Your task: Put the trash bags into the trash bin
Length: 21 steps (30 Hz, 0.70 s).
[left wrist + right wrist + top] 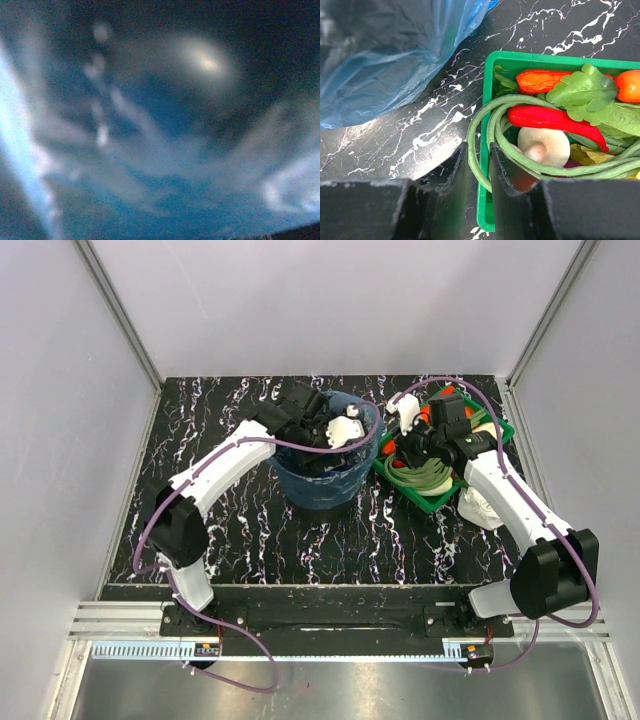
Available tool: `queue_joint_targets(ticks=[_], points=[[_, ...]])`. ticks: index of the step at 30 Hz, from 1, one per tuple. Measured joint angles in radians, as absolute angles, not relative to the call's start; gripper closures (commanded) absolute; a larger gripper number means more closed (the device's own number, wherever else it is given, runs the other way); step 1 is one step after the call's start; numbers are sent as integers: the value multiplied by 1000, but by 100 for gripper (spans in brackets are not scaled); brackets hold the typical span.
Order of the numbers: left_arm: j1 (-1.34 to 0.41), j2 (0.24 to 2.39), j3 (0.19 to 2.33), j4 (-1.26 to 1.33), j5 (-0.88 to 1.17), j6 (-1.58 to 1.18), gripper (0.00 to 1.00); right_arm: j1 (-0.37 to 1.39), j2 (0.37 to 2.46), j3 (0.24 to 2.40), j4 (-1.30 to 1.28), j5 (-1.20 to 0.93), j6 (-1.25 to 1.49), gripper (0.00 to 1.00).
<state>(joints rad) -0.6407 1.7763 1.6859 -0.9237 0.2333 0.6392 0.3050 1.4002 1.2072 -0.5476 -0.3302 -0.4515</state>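
The trash bin stands at the table's middle, a blue translucent trash bag draped over its rim and down its wall. My left gripper reaches down into the bin's mouth. In the left wrist view blurred blue film fills the frame and my fingers are hidden. My right gripper hovers over the left edge of the green tray, right of the bin. Its jaws stand a narrow slit apart and hold nothing. The bag-covered bin shows at the upper left of the right wrist view.
The green tray holds long green beans, a red chilli, a mushroom and other vegetables. A white wrinkly plastic lump lies right of the tray, under my right arm. Walls enclose the black marbled table.
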Motion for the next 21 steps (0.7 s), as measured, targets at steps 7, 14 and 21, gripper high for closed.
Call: queue_joint_targets(ticks=[7, 14, 21], points=[[-648, 1806, 1686, -885, 233, 650, 12, 305, 1402, 1207, -547, -330, -450, 69], [-654, 1844, 1686, -858, 226, 662, 7, 305, 1402, 1209, -551, -329, -432, 57], [-654, 1857, 1686, -827, 203, 678, 5, 278, 1392, 1258, -568, -292, -351, 49]])
